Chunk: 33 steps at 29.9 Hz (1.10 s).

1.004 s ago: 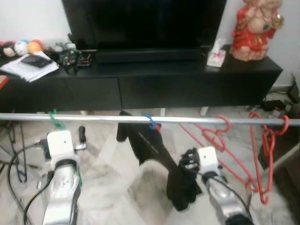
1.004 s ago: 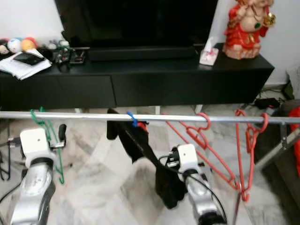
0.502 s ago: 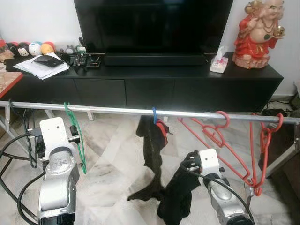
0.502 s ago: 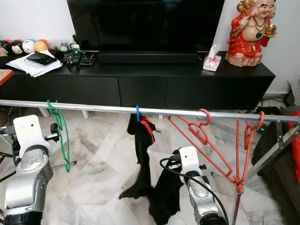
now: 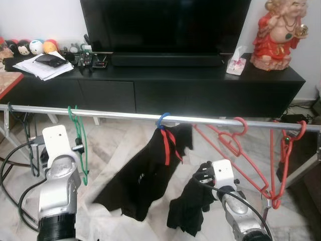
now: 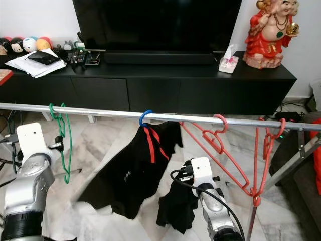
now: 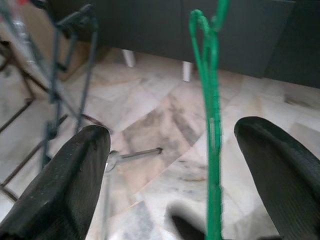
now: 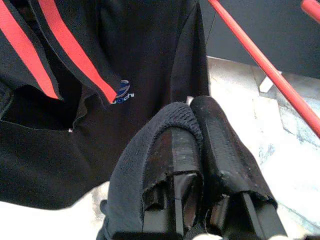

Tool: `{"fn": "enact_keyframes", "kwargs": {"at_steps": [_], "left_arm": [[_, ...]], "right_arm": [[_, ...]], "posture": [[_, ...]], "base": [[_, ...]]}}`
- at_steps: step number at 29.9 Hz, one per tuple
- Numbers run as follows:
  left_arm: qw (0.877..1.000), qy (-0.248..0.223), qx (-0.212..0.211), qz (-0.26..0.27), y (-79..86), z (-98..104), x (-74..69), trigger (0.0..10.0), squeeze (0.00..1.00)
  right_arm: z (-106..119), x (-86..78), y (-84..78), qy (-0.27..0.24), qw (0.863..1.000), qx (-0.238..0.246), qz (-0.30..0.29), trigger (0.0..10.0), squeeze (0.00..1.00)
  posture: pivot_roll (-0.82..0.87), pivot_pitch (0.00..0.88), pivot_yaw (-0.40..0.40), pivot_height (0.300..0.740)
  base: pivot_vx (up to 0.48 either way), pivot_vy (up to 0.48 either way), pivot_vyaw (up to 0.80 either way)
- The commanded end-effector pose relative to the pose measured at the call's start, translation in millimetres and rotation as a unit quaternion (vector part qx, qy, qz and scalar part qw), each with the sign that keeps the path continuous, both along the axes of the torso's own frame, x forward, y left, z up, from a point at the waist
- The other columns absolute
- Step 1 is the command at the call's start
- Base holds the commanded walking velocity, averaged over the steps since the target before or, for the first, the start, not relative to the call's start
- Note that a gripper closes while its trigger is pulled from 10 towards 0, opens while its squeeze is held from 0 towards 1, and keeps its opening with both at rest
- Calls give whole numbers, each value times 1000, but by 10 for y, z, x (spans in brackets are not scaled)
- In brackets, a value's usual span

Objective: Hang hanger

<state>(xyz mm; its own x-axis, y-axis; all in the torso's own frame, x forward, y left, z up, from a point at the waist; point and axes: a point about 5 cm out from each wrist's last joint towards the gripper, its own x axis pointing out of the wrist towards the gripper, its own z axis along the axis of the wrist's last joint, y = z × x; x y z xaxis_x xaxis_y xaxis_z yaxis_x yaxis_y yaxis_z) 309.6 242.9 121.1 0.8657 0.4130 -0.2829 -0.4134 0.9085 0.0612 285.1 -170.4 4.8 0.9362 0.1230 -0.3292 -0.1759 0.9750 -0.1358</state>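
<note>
1. A long metal rail (image 5: 125, 116) runs across in front of a black TV desk (image 5: 200, 85).
2. A black garment (image 5: 145, 175) with red stripes hangs on a blue hanger (image 5: 163, 120) at the rail's middle.
3. The right hand (image 8: 200, 150), at 5 o'clock, is pinched closed on a separate black cloth.
4. The left hand (image 7: 170, 165), at 8 o'clock, is spread wide around a thin green hanger (image 5: 80, 145).
5. Red hangers (image 5: 235, 145) hang at 3 o'clock.

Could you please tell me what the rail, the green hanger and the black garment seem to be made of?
Rail: likely metal, a silver tube with a bright glare. Green hanger: thin and rod-like, probably plastic or coated wire; the look leaves it open. Black garment: soft fabric with red stripes, draping in folds; the right gripper pinches a separate black cloth between its fingers.
</note>
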Motion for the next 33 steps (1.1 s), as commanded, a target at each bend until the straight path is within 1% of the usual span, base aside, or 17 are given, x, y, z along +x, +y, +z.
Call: {"fn": "enact_keyframes", "kwargs": {"at_steps": [1,3,5,7,8,9,12,15,21,22,27,28,29,31,33], "left_arm": [[1000,2,-6,-18,16,-58,68,10000,0],[1000,9,-6,-19,33,-91,88,10000,0],[1000,8,-6,-28,62,-123,143,10000,0],[1000,8,-7,-27,94,-145,171,10000,0],[1000,8,-7,-22,139,-164,200,10000,0],[1000,8,-7,-22,139,-164,200,10000,0],[1000,-6,-6,-29,172,-157,262,10000,0],[998,-42,-9,-48,169,-83,356,10000,0],[997,-43,-15,-69,123,-96,413,10000,0],[996,-40,-17,-74,100,-121,420,4431,0],[996,-38,-18,-82,72,-164,440,4431,0],[996,-31,-20,-82,65,-209,427,0,0],[996,-31,-20,-82,65,-209,427,0,0],[996,-20,-23,-82,55,-282,409,0,0],[996,-19,-23,-82,54,-288,407,0,0]], "right_arm": [[66,54,19,-18,1000,0,7,10000,0],[67,55,18,-18,1000,0,7,10000,0],[69,56,18,-18,1000,0,8,10000,0],[68,55,15,-18,1000,0,8,10000,0],[67,54,13,-18,1000,0,9,10000,0],[67,54,13,-18,1000,0,9,10000,0],[66,52,14,-18,1000,0,9,10000,0],[58,40,13,-17,1000,0,10,10000,0],[53,35,15,-16,1000,0,11,10000,0],[53,34,16,-16,1000,0,11,10000,0],[53,34,17,-16,1000,1,11,10000,0],[51,30,9,-16,1000,0,11,10000,0],[51,30,9,-16,1000,0,11,10000,0],[51,26,-4,-16,1000,-2,11,10000,0],[51,27,-6,-16,1000,-2,11,10000,0]], "posture": [[-155,0,-1,740],[-158,0,-3,740],[-158,0,-3,740],[-158,0,-4,740],[-162,0,-4,740],[-162,0,-4,740],[-169,0,-3,740],[-167,0,-5,740],[-167,0,-5,740],[-167,0,-5,740],[-167,0,-5,740],[-183,0,-5,740],[-183,0,-5,740],[-186,0,-8,740],[-185,0,-8,740]], "base": [[0,0,0],[0,0,0],[0,0,0],[0,0,0],[0,0,0],[0,0,0],[0,0,0],[0,0,0],[0,0,0],[0,0,0],[0,0,0],[0,0,0],[0,0,0],[0,0,0],[0,0,0]]}}
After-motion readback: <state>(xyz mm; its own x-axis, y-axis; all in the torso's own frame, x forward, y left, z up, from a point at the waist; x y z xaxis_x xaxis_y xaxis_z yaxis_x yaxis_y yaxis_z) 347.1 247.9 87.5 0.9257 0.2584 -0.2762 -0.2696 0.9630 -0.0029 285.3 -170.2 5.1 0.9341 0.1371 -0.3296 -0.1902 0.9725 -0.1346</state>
